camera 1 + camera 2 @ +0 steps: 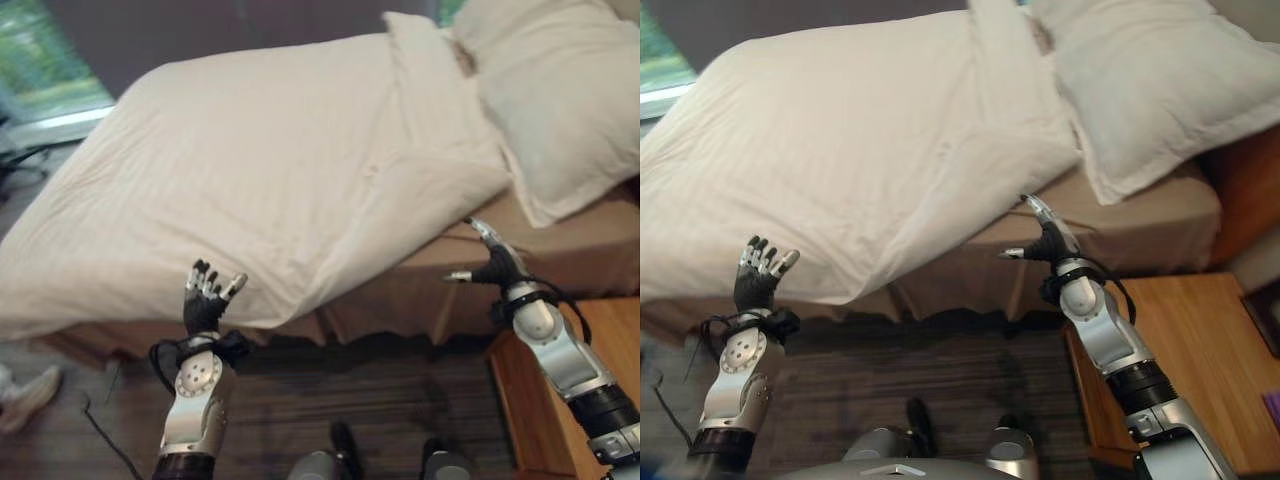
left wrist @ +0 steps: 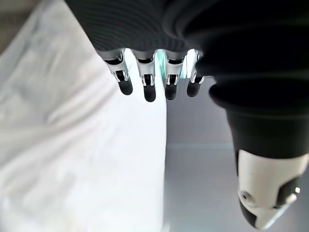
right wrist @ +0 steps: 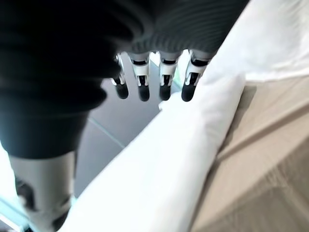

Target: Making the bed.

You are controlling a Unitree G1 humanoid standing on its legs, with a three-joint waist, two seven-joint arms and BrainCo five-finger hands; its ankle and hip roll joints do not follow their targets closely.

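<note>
We stand at the near side of the bed point(image 1: 560, 255) with both hands raised and empty. The white duvet point(image 1: 260, 170) lies across the mattress, hanging over the near edge on the left, but its right part is turned back on a slant, so a strip of tan sheet point(image 1: 470, 255) is bare below the pillow point(image 1: 565, 100) at the far right.

Our left hand point(image 1: 205, 300) is held up in front of the duvet's hanging near edge, fingers straight and spread, gripping nothing. Whether it touches the cloth we cannot tell. Our right hand point(image 1: 493, 258) hovers over the bare sheet just right of the folded-back duvet corner point(image 1: 440, 215), fingers extended and relaxed, thumb apart, also holding nothing. A wooden nightstand point(image 1: 1200, 350) stands near right, beside the bed.

We judge the step in hand to be the reach for the duvet's near edge, before any pull. Next, we think, each hand must close on cloth, the right on the turned-back corner, and draw it right toward the pillow so the bare sheet is covered and the edge lies straight.
</note>
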